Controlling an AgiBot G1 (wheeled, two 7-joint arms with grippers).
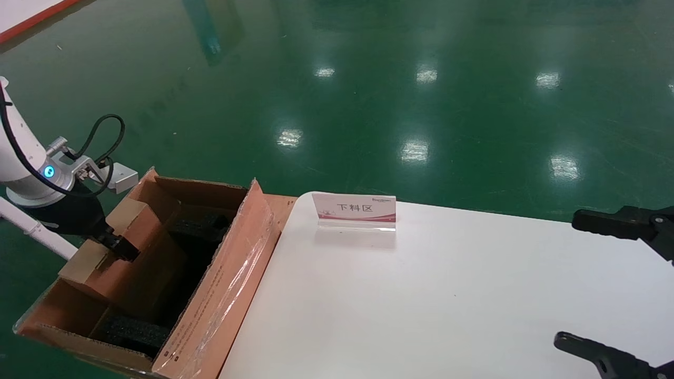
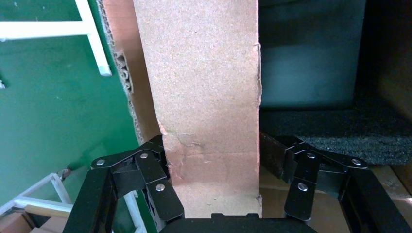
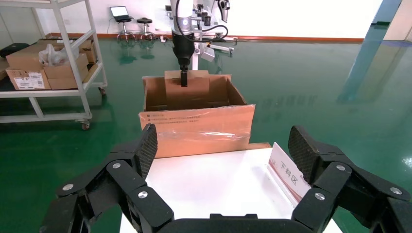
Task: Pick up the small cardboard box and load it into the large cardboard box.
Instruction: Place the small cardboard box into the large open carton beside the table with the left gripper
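Note:
The small cardboard box [image 1: 129, 216] [image 2: 204, 87] [image 3: 197, 83], plain brown, stands tilted inside the large cardboard box [image 1: 231, 284] [image 3: 199, 126], along its far left side. My left gripper [image 1: 120, 246] [image 2: 211, 160] is shut on it from above, one finger on each long side. Black foam blocks [image 1: 131, 331] [image 2: 340, 128] lie on the large box's floor beside and below it. My right gripper [image 1: 590, 284] [image 3: 223, 150] hangs open over the right end of the white table [image 1: 421, 305], holding nothing.
A small sign card [image 1: 354, 210] [image 3: 289, 172] stands at the table's far edge. The large box's taped flap stands upright against the table's left edge. A white shelf rack with cartons [image 3: 48, 63] stands on the green floor beyond.

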